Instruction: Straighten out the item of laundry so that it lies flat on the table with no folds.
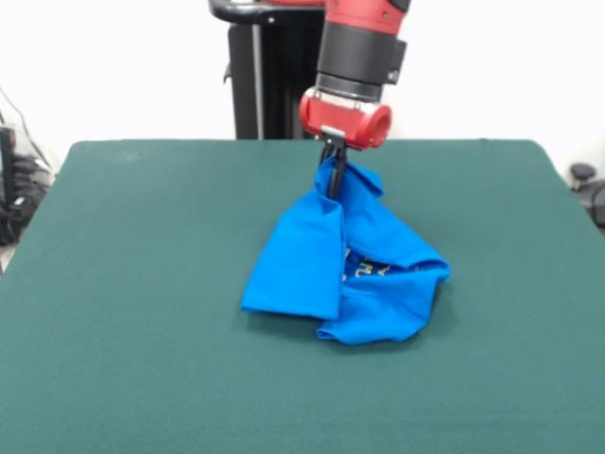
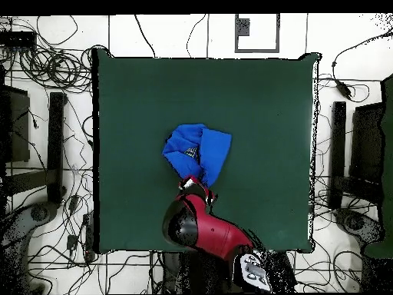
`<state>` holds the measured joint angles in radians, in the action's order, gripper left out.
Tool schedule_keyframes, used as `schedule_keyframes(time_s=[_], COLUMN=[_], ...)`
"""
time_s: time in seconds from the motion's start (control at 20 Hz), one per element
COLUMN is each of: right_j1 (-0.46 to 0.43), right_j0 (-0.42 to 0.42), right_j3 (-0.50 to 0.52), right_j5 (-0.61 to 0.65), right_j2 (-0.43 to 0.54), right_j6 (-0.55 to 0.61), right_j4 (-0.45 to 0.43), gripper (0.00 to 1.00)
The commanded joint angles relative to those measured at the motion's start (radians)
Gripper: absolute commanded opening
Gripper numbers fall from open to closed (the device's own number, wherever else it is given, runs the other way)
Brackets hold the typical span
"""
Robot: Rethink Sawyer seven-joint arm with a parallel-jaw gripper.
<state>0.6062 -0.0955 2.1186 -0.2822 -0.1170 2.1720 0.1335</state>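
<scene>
One item of laundry [image 1: 326, 260]: a bright blue shirt, bunched and folded over itself, lying near the middle of the table [image 1: 142, 284], with its upper corner lifted off the surface into a peak. Two main lobes are countable in the front view: a flat folded panel on the picture's left and a rumpled, rounded mass on the right, with a sliver of white lettering showing in the crease between them. One table, dark green, rectangular, far larger than the shirt, which takes up only a small patch of it. One robot arm [image 1: 357, 52], red and black, descending from above. One gripper [image 1: 332, 175], dark and narrow, set below one red wrist cylinder [image 1: 346, 118]; it is pinched onto the raised peak of the shirt, holding that corner up while the rest of the cloth rests on the table. In the overhead view the shirt [image 2: 198, 154] lies just beyond the arm's red housing [image 2: 203, 227], slightly toward the robot's side of the table's centre [image 2: 261, 115]. Many loose cables [image 2: 54, 65] lie on the floor around the table, too tangled to count.
</scene>
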Motion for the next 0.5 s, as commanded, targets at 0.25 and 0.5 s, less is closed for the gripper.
schedule_keyframes(time_s=[0.25, 0.5], right_j1=[-0.033, -0.029], right_j0=[0.015, 0.001], right_j3=[0.055, 0.056], right_j5=[-0.081, -0.079], right_j2=[0.1, 0.114], right_j6=[0.234, 0.238], right_j4=[-0.012, -0.015], gripper=[1.0, 1.0])
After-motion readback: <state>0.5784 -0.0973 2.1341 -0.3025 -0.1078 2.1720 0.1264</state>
